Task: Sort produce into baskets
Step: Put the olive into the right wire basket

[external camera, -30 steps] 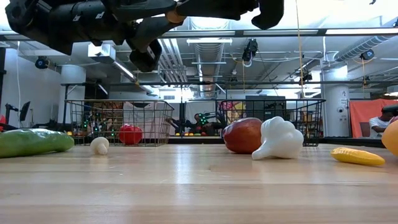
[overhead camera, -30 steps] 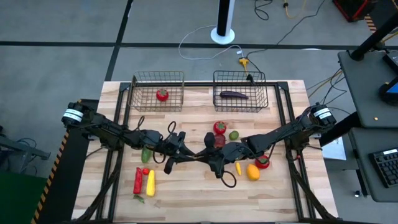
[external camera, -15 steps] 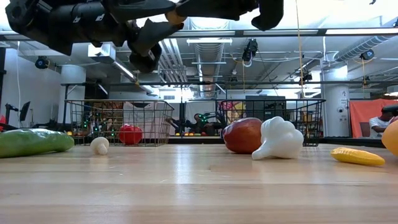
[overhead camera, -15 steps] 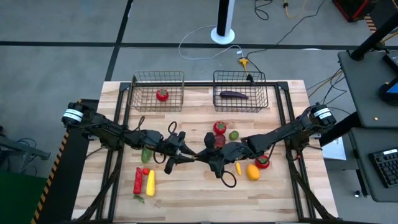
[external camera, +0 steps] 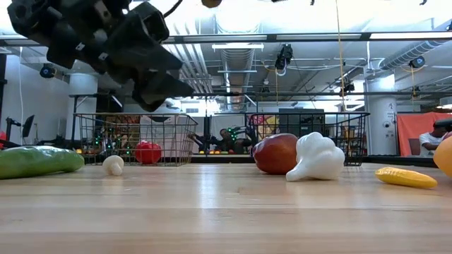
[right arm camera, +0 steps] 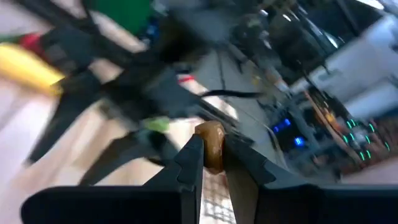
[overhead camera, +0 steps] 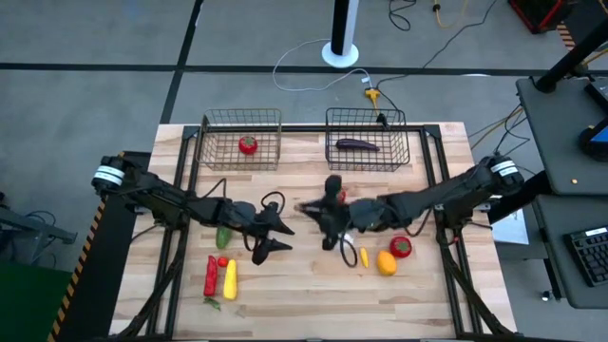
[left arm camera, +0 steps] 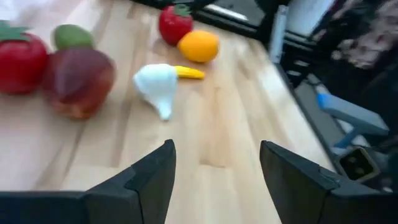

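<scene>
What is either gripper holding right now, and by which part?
The right gripper pinches a small tan-brown rounded piece by its lower part, the top showing above the fingertips; what it is cannot be told. The left gripper is open and holds nothing.

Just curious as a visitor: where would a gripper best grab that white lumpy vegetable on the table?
Probably across the neck of the white vegetable, where the lumpy head narrows into the stem, coming down from above. It lies tipped, stem end on the table, so the neck is slimmest. The open left gripper faces it; the right gripper is shut on a small brown piece.
</scene>
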Controlling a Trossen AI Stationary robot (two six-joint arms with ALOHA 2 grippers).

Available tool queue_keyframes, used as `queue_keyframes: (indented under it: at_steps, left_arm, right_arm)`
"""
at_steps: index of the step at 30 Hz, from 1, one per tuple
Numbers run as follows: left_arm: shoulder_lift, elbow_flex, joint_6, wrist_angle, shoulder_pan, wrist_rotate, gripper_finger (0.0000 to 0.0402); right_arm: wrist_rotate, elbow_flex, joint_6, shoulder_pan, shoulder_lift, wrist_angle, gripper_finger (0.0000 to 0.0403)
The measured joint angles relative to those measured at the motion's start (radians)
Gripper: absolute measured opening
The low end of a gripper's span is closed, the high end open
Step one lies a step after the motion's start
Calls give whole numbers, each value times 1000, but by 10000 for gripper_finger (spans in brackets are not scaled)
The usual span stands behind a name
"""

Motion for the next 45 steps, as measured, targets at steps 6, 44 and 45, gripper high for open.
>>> queue_keyframes:
  at_steps: [6, 44, 45]
  left_arm:
    - [-5, 40, 30, -61, 6, -52, 215]
    - [-5, 183, 103, -333, 6, -309, 215]
    - [-5, 181, 102, -333, 6, -309, 215]
  right_arm:
    - [0, 135, 229, -148, -34, -240, 45]
    - [-455, 370, 689, -1036, 330, -1330, 45]
    - [-455, 370, 686, -1037, 334, -1330, 45]
